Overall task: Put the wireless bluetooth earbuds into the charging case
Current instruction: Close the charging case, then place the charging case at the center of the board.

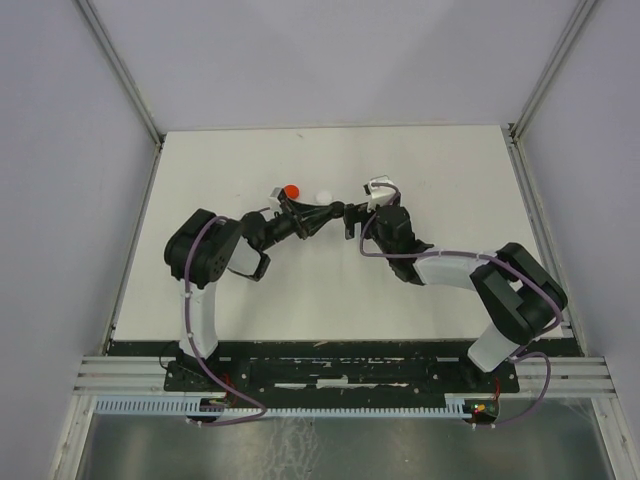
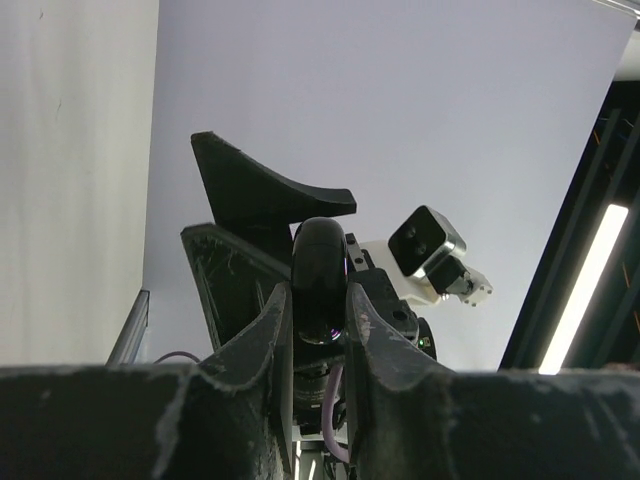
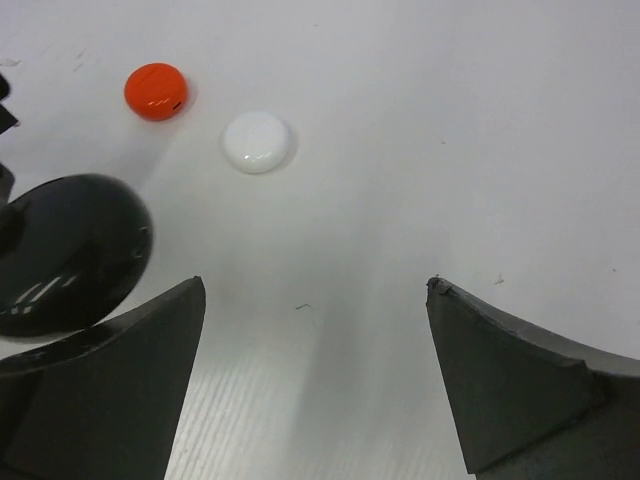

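Both jaws of your left gripper clamp the black case, presenting it toward 3 o'clock, apparently for your right gripper, spread wide and empty, to load; no earbuds show, only a red disc and a white disc on the table at 11 o'clock.

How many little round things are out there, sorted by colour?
Red: 1, the red disc on the table
White: 1, the white disc beside it
Black: 1, the black glossy case held in the left gripper
Total: 3
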### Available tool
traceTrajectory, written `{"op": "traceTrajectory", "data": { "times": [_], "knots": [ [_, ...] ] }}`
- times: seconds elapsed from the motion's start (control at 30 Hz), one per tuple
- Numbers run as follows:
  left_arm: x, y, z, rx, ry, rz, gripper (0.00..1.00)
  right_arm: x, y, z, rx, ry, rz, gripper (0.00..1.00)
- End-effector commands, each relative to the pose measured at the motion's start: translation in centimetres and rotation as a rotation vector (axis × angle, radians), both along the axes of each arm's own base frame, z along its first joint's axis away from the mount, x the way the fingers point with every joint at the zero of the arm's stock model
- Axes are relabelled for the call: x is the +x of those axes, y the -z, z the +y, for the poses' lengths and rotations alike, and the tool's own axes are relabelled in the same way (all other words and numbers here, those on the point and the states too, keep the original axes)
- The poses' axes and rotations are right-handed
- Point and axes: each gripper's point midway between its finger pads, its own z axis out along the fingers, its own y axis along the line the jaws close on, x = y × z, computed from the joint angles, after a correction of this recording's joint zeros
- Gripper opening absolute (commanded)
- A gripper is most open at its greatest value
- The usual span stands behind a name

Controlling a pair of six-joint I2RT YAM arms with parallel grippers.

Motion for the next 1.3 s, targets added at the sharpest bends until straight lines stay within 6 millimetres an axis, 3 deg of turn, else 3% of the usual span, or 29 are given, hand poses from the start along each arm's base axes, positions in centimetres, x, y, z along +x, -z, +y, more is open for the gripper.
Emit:
{"op": "traceTrajectory", "data": {
  "times": [0.0, 0.07, 0.23, 0.47, 0.57, 0.97, 1.27],
  "knots": [
    [-2.5, -4.6, 0.4, -0.081, 0.039, -0.194, 0.03, 1.3, -2.8, -1.9, 0.073, 0.095, -0.108, 1.00],
    [-2.3, -4.1, 0.5, -0.072, 0.033, -0.188, 0.03, 1.0, -2.6, -2.2, 0.065, 0.099, -0.091, 1.00],
    [-1.0, -2.0, 0.0, -0.036, 0.019, -0.188, 0.03, -0.2, -2.5, -5.2, 0.020, 0.218, -0.019, 1.00],
    [1.2, 2.8, -0.8, 0.064, 0.002, -0.152, 0.03, -2.0, -7.0, -6.9, 0.048, 0.223, -0.077, 1.00],
    [2.0, 3.9, -1.1, 0.109, -0.008, -0.146, 0.03, -2.3, -8.2, -7.1, 0.057, 0.223, -0.095, 1.00],
    [5.1, 7.8, -2.0, 0.383, -0.056, -0.103, 0.03, -2.8, -9.3, -8.1, 0.073, 0.238, -0.110, 1.00],
    [5.9, 8.6, -4.2, 0.479, -0.047, -0.112, 0.03, -2.9, -9.4, -9.3, 0.090, 0.257, -0.115, 1.00]
  ]
}}
